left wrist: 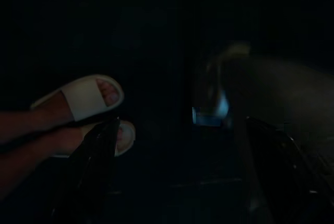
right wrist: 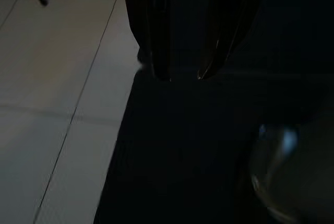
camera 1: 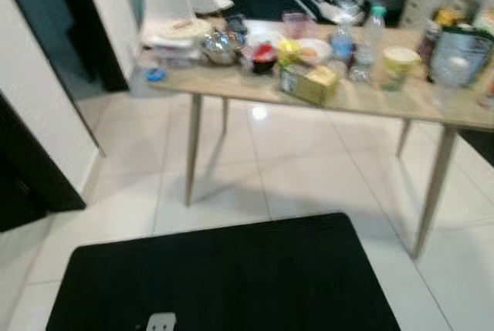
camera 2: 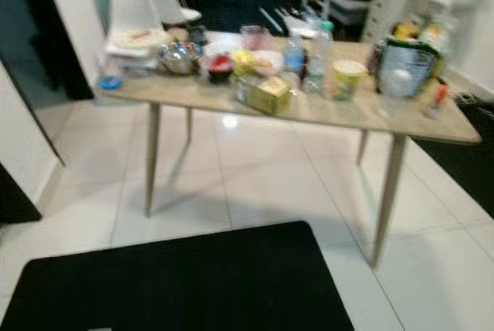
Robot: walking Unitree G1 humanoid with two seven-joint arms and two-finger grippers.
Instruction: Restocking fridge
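- Worktop (camera 2: 231, 98): a long wood-topped table on slim splayed legs, standing on pale tile beyond the black mat (camera 2: 193, 285). It carries the goods to restock.
- On the worktop: a yellow-green carton (camera 2: 264, 93) near its front edge, water bottles (camera 2: 315, 53) behind the carton, a pale tub (camera 2: 347, 76) beside the bottles, bowls and stacked plates toward the far-left end.
- Left end effector (left wrist: 182, 177): hangs low and idle, fingers well apart; a person's sandalled feet (left wrist: 88, 104) lie close to it.
- Right end effector (right wrist: 182, 72): hangs over the mat edge, fingers drawn together and empty.
- Risk, as a judgement: the picture is blurred, so a reach begun here could misjudge the carton, which sits close enough to the edge to be nudged off; the left arm could brush the feet.
- Room: open tile before the worktop — wide enough to approach; dark doorway and wall to the worktop's left.
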